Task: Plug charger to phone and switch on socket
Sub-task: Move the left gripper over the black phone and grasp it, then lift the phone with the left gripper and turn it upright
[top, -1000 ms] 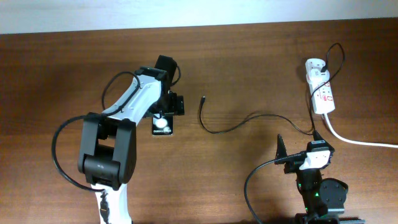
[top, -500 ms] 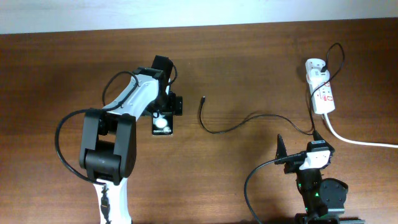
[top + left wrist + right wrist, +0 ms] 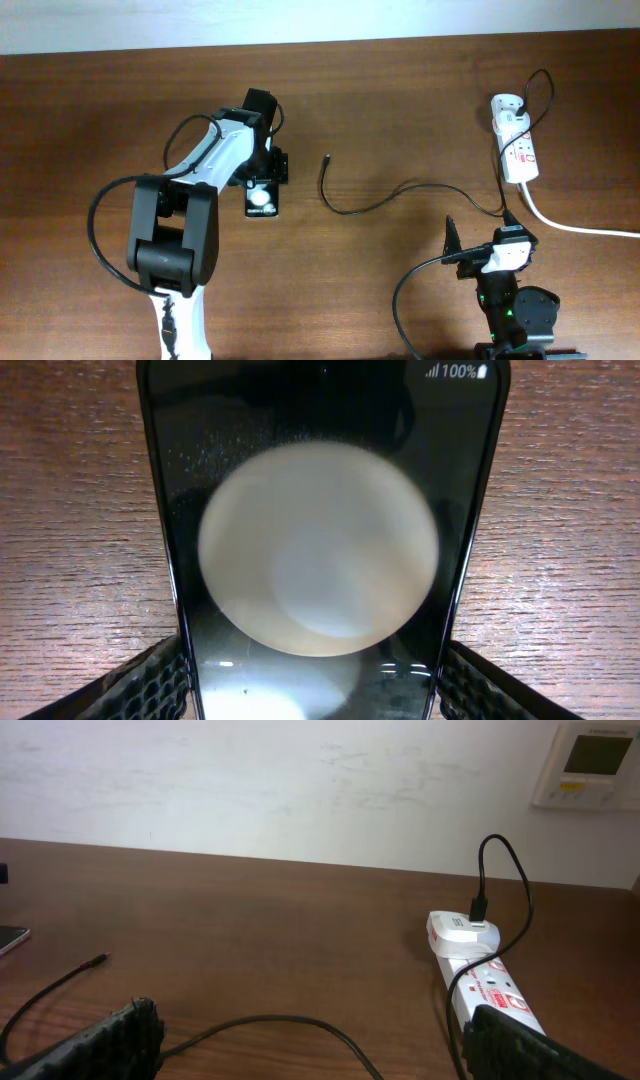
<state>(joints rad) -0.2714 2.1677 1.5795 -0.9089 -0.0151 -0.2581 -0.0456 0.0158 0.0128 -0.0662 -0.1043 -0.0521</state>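
The black phone (image 3: 260, 200) lies flat on the table, its glossy screen (image 3: 320, 540) showing a big round glare. My left gripper (image 3: 266, 176) reaches it from the far end. Both fingers (image 3: 315, 695) press the phone's long edges, so it is shut on the phone. The thin black charger cable (image 3: 370, 205) curves across the table, its free tip (image 3: 327, 158) right of the phone and apart from it. Its white adapter (image 3: 505, 104) sits in the white socket strip (image 3: 522, 152). My right gripper (image 3: 481, 228) is open and empty, near the front edge; the cable (image 3: 270, 1020) lies before it.
The strip's thick white cord (image 3: 575, 226) runs off to the right edge. The strip (image 3: 490, 985) and adapter (image 3: 455, 928) show at the right of the right wrist view. A white wall (image 3: 300, 780) stands behind the table's far edge.
The left arm has shifted slightly left at its elbow and its fingers have drawn in around the phone. The phone, cable and right arm have not moved.
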